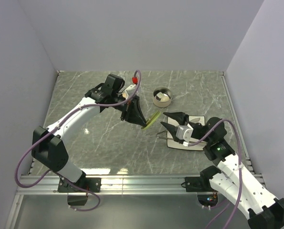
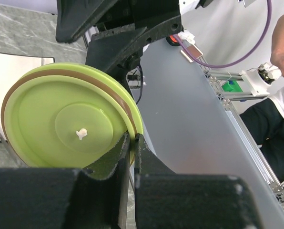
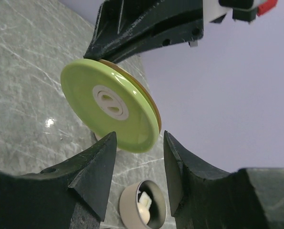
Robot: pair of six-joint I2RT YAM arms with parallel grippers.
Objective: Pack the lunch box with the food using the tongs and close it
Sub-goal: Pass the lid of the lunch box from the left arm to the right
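The green lid is tilted up off the counter. Your left end effector is clamped on its rim. Your right end effector sits just beside the lid with its fingers apart, holding nothing. Just past its tips, the round lunch box stands open on the counter. A white bit of food is inside.

The left arm and right arm have white shells and black joints, a purple cable runs along each, and the left hand and right hand are black wedges.
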